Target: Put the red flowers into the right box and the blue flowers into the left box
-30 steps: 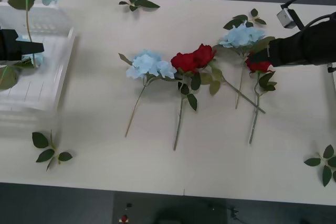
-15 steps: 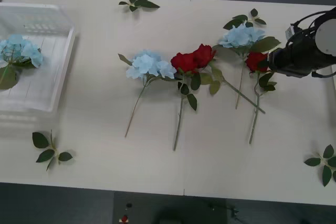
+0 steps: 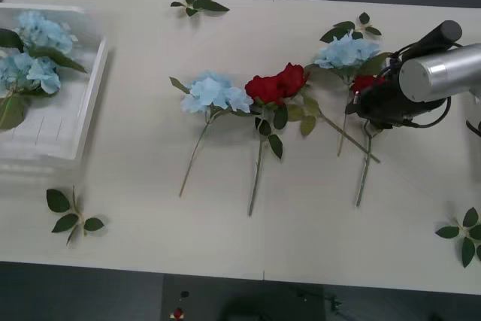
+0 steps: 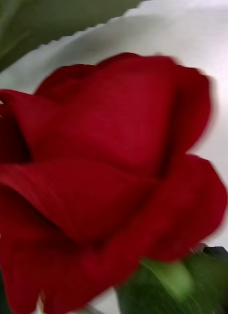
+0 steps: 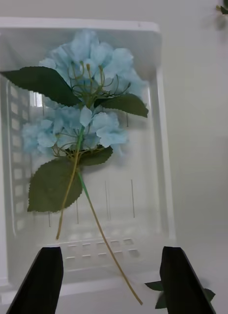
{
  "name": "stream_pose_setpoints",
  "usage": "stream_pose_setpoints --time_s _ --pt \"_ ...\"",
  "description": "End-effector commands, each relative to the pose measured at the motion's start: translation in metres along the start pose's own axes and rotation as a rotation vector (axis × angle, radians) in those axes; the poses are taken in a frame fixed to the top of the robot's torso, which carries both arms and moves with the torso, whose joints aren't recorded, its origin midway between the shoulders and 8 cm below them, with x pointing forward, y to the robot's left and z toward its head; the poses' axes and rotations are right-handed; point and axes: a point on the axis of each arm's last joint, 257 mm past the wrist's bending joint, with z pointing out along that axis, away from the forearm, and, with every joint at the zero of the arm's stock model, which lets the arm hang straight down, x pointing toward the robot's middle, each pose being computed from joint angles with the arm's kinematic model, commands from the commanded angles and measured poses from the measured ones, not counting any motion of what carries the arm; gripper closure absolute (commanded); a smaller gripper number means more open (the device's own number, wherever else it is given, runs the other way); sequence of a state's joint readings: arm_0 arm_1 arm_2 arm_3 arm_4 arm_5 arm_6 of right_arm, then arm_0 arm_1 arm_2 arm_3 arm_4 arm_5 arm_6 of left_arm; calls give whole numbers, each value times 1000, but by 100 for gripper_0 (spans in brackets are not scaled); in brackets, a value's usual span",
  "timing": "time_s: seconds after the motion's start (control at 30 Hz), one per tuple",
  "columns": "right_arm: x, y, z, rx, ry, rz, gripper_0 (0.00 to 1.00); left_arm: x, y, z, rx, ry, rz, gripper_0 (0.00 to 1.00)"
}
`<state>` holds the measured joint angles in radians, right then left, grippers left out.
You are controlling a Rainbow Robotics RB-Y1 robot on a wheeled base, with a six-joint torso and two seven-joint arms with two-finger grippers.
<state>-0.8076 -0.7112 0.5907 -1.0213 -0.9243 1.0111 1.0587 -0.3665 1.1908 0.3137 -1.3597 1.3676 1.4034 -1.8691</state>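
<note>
Since a moment ago a second blue hydrangea has landed in the left box, and the left gripper hangs above it, fingers spread and empty. Over on the right, the right gripper has pushed onto the far-right red rose; its fingers are wide open. Grasping that rose looks next.

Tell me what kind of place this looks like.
Probably a robot lab sorting bench, not a florist's: a plain white table, artificial blue flowers and red flowers laid out on it, and a white plastic left box.
</note>
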Motion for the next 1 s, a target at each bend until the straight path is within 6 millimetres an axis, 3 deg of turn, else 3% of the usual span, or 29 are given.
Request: stream_pose_setpoints --time_s 0.03,0.27,0.3,0.37,0.4,0.6,0.83,1.0 --pt "-22 13 2 -31 -66 53 0 -12 -36 7 77 -33 73 4" --pt "-32 7 16 -32 -129 72 0 -26 -108 59 163 -126 172 4" --pt "-32 6 17 -27 -131 69 11 -27 -117 68 174 -139 177 4" --pt "-30 7 19 -25 -132 70 84 -24 -138 90 201 -166 179 4" --pt "-32 8 18 -26 -137 68 100 -23 -143 96 210 -171 177 3" --pt "-33 4 19 -2 -146 43 100 -6 -198 145 268 -158 222 4" --pt "-35 7 18 -7 -150 34 100 4 -254 182 296 -145 294 3" --pt "-47 12 -7 -25 -143 25 100 8 -289 204 292 -147 350 3"
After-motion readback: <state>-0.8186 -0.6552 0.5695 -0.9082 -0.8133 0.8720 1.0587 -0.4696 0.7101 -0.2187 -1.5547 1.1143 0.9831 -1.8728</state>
